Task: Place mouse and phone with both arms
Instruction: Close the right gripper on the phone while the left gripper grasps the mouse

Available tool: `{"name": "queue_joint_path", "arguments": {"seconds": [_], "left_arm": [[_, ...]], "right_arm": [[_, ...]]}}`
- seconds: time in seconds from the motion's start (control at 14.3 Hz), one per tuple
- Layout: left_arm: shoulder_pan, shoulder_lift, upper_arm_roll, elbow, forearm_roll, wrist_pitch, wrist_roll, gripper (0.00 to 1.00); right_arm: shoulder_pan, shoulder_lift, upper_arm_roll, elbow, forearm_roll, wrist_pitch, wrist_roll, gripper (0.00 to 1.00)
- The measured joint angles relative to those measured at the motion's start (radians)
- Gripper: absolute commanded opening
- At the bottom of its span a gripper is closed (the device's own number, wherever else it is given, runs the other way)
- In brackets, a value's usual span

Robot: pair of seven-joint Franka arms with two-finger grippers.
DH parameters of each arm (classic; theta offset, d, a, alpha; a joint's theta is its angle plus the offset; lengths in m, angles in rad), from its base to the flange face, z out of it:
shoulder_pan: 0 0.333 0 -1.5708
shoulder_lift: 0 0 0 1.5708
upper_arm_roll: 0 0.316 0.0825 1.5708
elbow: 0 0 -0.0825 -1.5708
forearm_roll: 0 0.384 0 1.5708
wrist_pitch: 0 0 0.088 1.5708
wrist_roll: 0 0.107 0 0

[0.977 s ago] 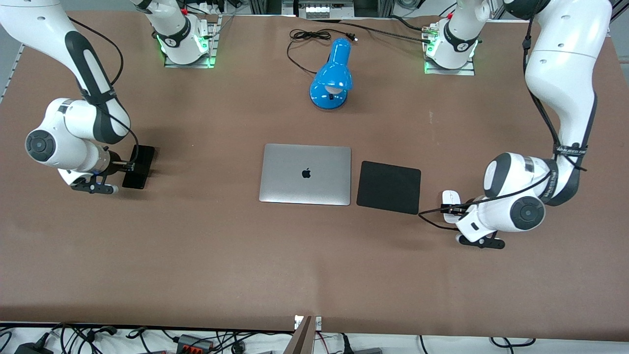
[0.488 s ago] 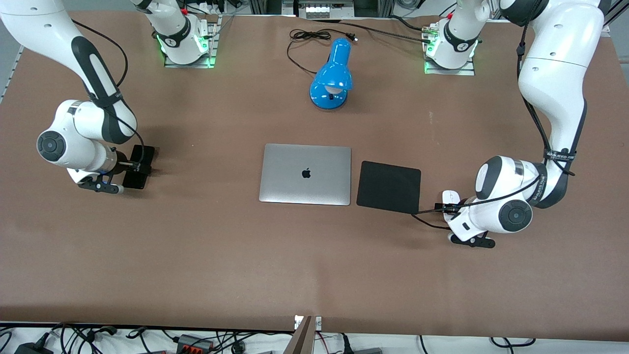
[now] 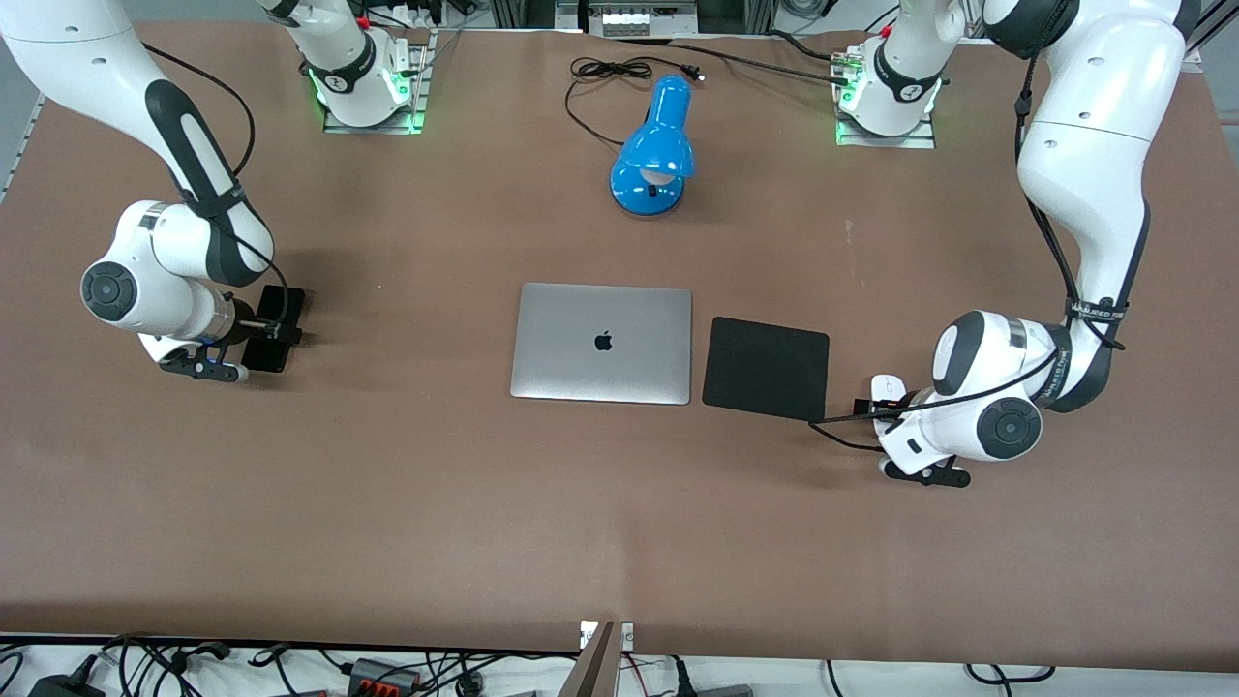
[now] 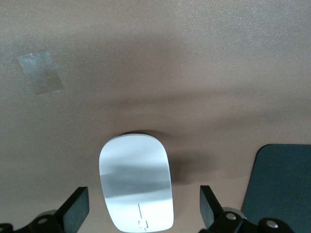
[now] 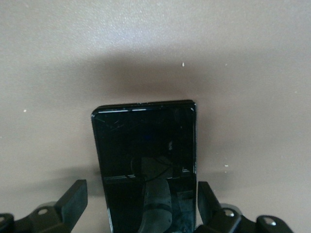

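Left gripper (image 3: pixel 883 407) low over the mouse (image 3: pixel 887 391), fingers (image 4: pixel 75 211) spread wide to either side of it, not touching. Mouse lies flat on the brown table (image 3: pixel 436 484), just beside the black mouse pad (image 3: pixel 766 368), toward the left arm's end. A strip of clear tape (image 4: pixel 41 72) is stuck to the table near the mouse.

Right gripper (image 3: pixel 273 327) low over the phone (image 3: pixel 272 329), fingers (image 5: pixel 73 199) open, straddling its long edges with a gap on the left side only. Phone flat on the table, glossy face up, toward the right arm's end.

Closed silver laptop (image 3: pixel 602 343) mid-table, beside the mouse pad. Blue desk lamp (image 3: pixel 655 147) farther from the front camera than the laptop, its black cord (image 3: pixel 600 73) coiled near the bases.
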Motion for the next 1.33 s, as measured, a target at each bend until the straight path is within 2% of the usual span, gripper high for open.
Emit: {"name": "queue_joint_path", "arguments": {"seconds": [0.56, 0.63, 0.7, 0.77, 0.84, 0.98, 1.12, 1.33], "left_arm": [[0.001, 0.012, 0.004, 0.000, 0.000, 0.000, 0.000, 1.00], [0.001, 0.016, 0.005, -0.001, 0.000, 0.000, 0.000, 1.00], [0.002, 0.020, 0.005, -0.001, 0.000, 0.000, 0.000, 0.98], [0.002, 0.024, 0.005, -0.001, 0.000, 0.000, 0.000, 0.92], [0.002, 0.025, 0.005, -0.001, 0.000, 0.000, 0.000, 0.84], [0.002, 0.025, 0.005, -0.001, 0.000, 0.000, 0.000, 0.70], [0.002, 0.025, 0.005, 0.000, 0.000, 0.000, 0.000, 0.59], [0.002, 0.024, 0.005, 0.001, 0.000, 0.000, 0.000, 0.55]], "right_arm": [[-0.002, 0.013, -0.001, 0.002, 0.000, 0.006, 0.001, 1.00], [-0.003, 0.013, -0.001, 0.002, 0.000, 0.006, 0.001, 0.98], [-0.005, 0.013, -0.001, 0.002, 0.000, 0.006, 0.000, 0.90], [-0.006, 0.013, -0.001, 0.002, 0.000, 0.006, 0.000, 0.84], [-0.007, 0.013, -0.001, 0.002, 0.000, 0.006, 0.000, 0.70], [-0.007, 0.009, 0.001, 0.005, 0.000, 0.001, 0.000, 0.54], [-0.008, 0.006, 0.001, 0.005, 0.000, -0.003, 0.000, 0.42], [-0.008, 0.006, 0.001, 0.005, 0.000, -0.003, 0.000, 0.37]]}}
